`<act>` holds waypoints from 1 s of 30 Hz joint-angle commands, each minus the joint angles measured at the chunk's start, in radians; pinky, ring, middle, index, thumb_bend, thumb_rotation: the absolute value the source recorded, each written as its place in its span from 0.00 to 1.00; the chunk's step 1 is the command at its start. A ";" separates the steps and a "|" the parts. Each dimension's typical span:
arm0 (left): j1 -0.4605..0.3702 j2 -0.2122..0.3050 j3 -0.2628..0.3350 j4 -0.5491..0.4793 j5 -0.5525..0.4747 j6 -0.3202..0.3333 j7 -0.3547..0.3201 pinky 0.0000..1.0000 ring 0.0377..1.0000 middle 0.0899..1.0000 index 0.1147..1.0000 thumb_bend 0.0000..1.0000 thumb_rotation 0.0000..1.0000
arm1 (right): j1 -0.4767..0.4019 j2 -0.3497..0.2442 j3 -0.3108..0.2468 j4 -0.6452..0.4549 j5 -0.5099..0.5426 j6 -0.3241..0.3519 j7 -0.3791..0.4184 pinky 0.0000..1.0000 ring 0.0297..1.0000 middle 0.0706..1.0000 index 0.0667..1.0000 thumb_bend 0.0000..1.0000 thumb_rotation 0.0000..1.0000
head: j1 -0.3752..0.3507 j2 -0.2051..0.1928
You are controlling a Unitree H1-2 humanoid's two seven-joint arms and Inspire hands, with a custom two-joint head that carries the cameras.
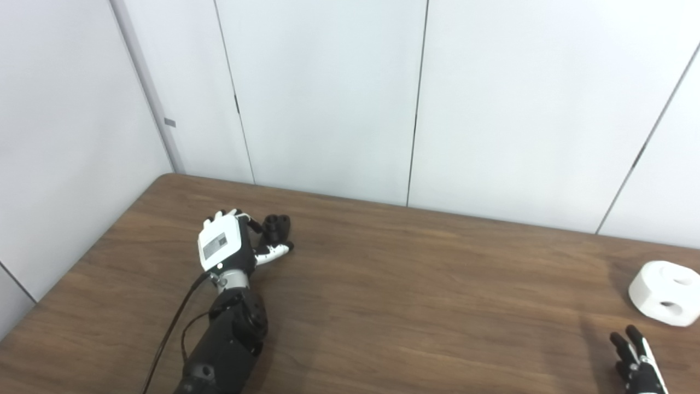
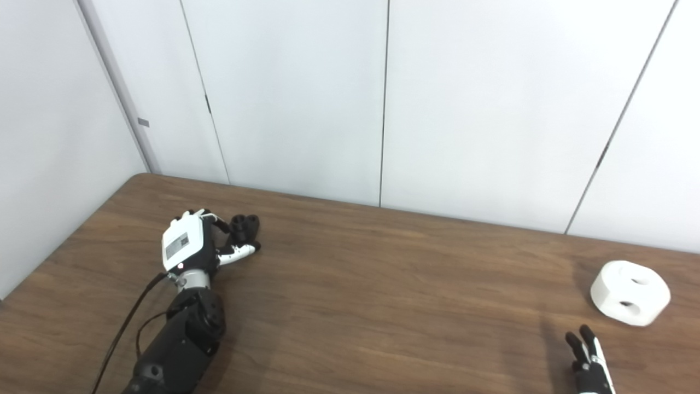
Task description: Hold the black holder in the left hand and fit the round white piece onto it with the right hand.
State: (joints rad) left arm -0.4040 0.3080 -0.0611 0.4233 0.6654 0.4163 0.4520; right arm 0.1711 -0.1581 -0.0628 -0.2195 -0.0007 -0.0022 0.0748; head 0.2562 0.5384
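One black holder [image 1: 276, 227] and one round white piece [image 1: 665, 293] lie on the brown tabletop [image 1: 415, 284], well apart: the holder at the far left, the white piece at the right edge. The white piece shows two round holes, one on top and one in its side. The left hand [image 1: 227, 246] lies low over the tabletop at the end of an outstretched arm, its white back plate facing up, fingers curled around the holder's left side and thumb reaching under it toward the right; whether it grips the holder firmly cannot be told. Only the fingertips of the right hand [image 2: 588, 355] show at the bottom right edge, spread apart, holding nothing, near the white piece but not touching it.
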 commanded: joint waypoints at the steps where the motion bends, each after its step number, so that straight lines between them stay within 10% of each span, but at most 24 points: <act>1: -0.037 0.019 0.000 -0.027 0.009 0.008 0.001 1.00 0.95 0.86 0.50 0.89 0.34 | 0.011 -0.010 -0.003 0.002 0.008 0.010 0.006 1.00 0.99 0.96 1.00 0.52 1.00 | 0.002 0.006; 15: -0.038 0.030 0.000 -0.020 0.004 0.010 -0.014 1.00 0.93 0.83 0.45 0.86 0.28 | 0.012 -0.014 -0.002 -0.001 0.008 0.012 0.006 1.00 1.00 0.96 1.00 0.53 1.00 | 0.001 0.007; 18: -0.038 0.028 0.004 -0.018 -0.003 0.000 -0.013 1.00 0.92 0.82 0.42 0.57 0.10 | 0.011 -0.014 -0.002 0.001 0.013 0.010 0.007 1.00 1.00 0.97 1.00 0.52 1.00 | 0.001 0.007; 30: -0.036 0.038 -0.005 -0.007 -0.007 -0.059 -0.017 1.00 0.89 0.78 0.42 0.52 0.05 | 0.013 -0.009 -0.002 -0.007 0.002 0.015 -0.002 1.00 0.99 0.96 1.00 0.54 1.00 | -0.002 0.012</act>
State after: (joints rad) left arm -0.4056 0.3195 -0.0659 0.4224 0.6584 0.3714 0.4298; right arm 0.1712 -0.1609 -0.0628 -0.2194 0.0106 -0.0013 0.0754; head 0.2531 0.5492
